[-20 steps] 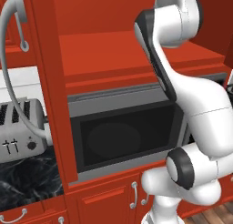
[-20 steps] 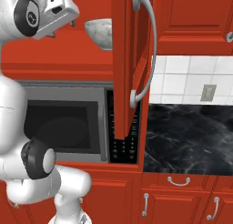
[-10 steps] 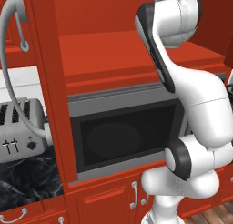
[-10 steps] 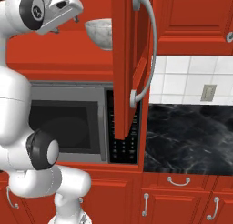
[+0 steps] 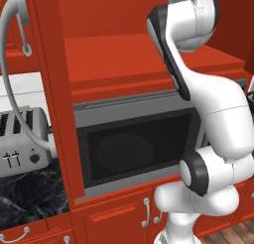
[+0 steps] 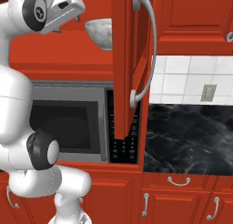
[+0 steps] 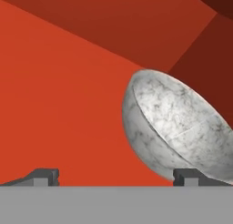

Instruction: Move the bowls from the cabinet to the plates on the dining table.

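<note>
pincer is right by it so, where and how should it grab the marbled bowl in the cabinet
Probably by the rim. The marbled bowl sits upright on the red cabinet shelf, its rounded wall too wide and smooth to hold well. The open pincer could come from the open front, one finger inside the near edge, one outside, then shut on the thin lip.

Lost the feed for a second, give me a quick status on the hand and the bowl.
Hand open, empty. Marbled bowl on the cabinet shelf, just ahead, untouched. Open cabinet door beside the bowl, not blocking.
</note>
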Robot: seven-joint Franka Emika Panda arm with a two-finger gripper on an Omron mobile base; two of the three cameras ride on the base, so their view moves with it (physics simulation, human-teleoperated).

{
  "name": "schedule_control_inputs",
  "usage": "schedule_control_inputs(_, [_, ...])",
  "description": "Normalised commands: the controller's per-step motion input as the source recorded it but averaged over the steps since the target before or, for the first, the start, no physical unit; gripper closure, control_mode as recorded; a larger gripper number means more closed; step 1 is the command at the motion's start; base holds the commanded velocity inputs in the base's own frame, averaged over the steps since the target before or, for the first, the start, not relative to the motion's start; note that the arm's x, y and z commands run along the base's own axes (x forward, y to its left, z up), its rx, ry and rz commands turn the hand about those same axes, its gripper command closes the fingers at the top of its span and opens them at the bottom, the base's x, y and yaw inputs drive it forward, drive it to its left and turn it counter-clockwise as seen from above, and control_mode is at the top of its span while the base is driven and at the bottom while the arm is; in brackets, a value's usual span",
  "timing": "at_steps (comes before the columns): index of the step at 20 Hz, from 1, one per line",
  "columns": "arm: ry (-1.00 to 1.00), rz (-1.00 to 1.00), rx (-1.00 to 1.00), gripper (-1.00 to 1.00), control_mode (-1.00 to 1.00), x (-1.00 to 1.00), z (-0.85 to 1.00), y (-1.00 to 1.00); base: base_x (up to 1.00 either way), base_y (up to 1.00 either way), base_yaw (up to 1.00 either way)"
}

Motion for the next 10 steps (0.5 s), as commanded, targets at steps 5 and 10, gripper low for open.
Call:
schedule_control_inputs(5, [0.0, 0.0, 0.0, -1.0, -1.0, 0.33, 0.0, -0.35, 0.0, 0.0, 0.0])
schedule_control_inputs(10, [0.0, 0.0, 0.0, -1.0, -1.0, 0.09, -0.07, -0.4, 0.0, 0.0, 0.0])
